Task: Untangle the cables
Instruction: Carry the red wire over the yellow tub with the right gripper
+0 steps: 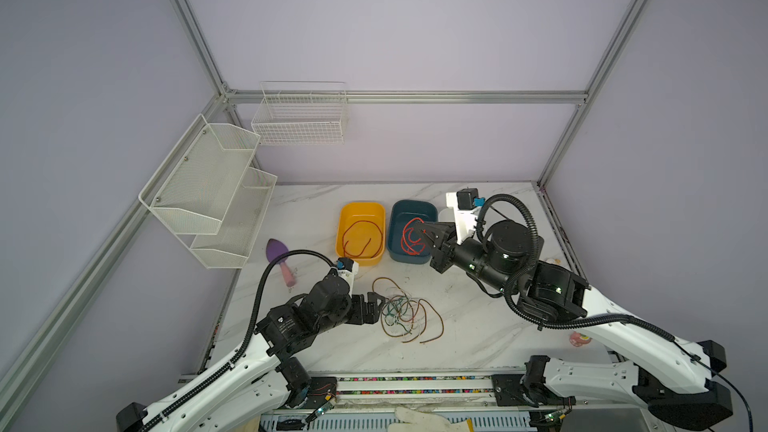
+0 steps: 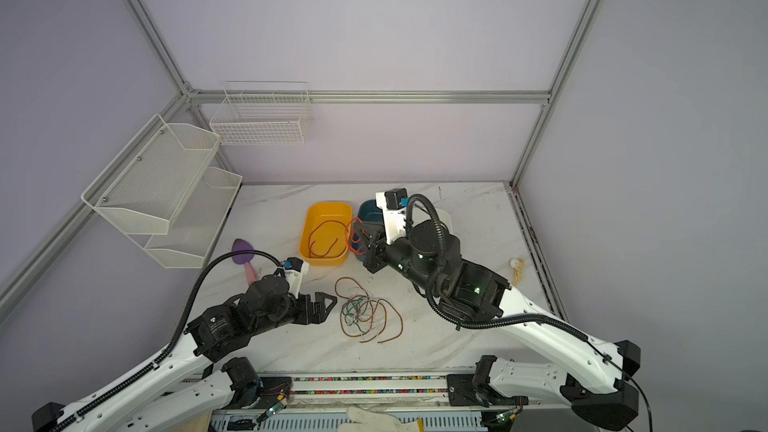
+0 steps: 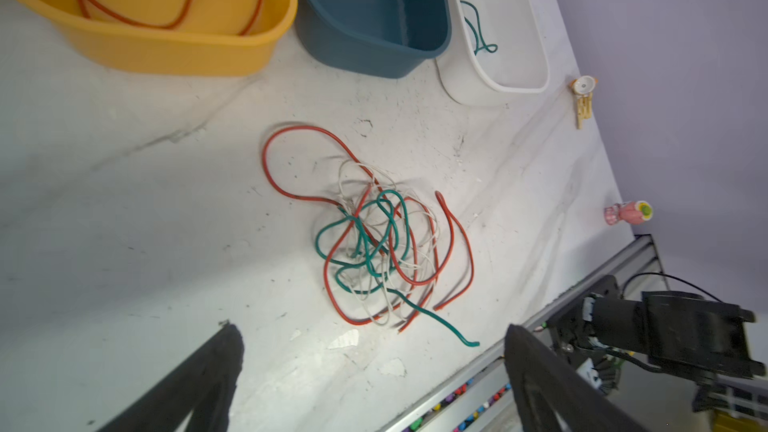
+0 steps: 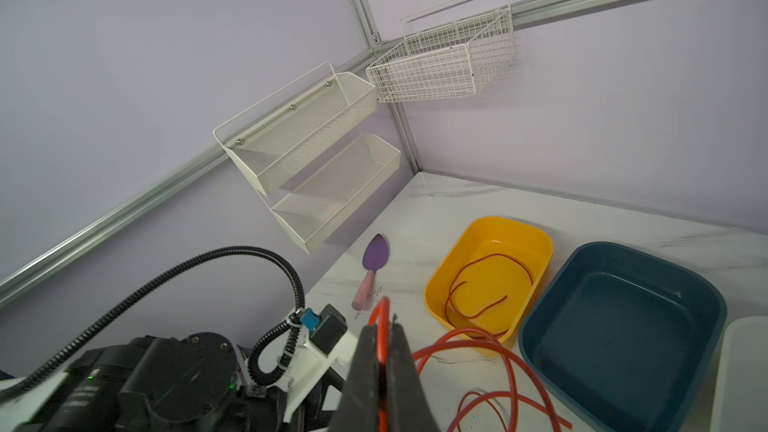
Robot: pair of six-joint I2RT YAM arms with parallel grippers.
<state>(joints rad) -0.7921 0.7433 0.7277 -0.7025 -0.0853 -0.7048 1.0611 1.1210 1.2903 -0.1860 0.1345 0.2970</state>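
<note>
Cables [image 3: 368, 243]: one red strand [image 4: 380, 311] sits pinched in the right gripper's [image 4: 380, 351] closed fingers, seemingly above the blue tray [image 4: 623, 326]; the left gripper [image 3: 370, 328], fingers spread wide, hovers beside the tangle [image 1: 405, 311] on the table [image 3: 166, 201]. Light, limp and springy, they look best taken by a free end.

no readable text, labels or numbers
</note>
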